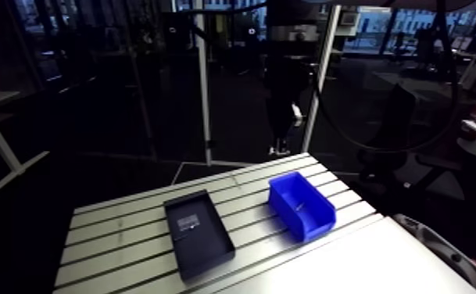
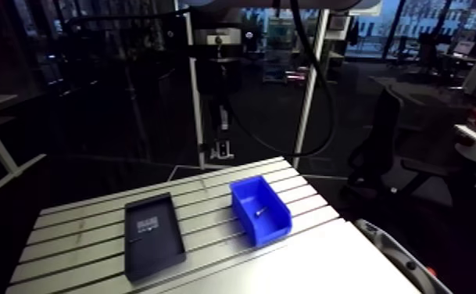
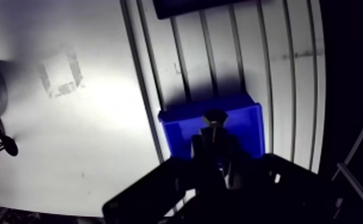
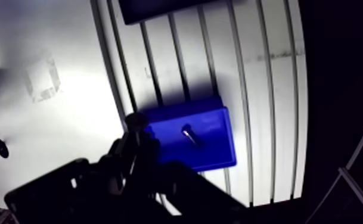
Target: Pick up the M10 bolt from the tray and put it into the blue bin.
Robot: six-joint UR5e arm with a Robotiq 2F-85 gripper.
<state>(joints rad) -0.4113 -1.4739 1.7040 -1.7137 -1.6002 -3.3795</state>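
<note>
wrist view: pincer (image 3: 215, 123) hangs above the blue bin (image 3: 249, 131), bolt (image 4: 189, 134) inside; cannot tell its grip.

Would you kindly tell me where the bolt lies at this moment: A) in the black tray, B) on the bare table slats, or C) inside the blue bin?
C: the bolt lies on the floor of the bin, as seen in the wrist view and as a small pale streak in the arm view.

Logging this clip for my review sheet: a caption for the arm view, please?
Black tray beside blue bin on slotted table; a bolt lies in the bin.
</note>
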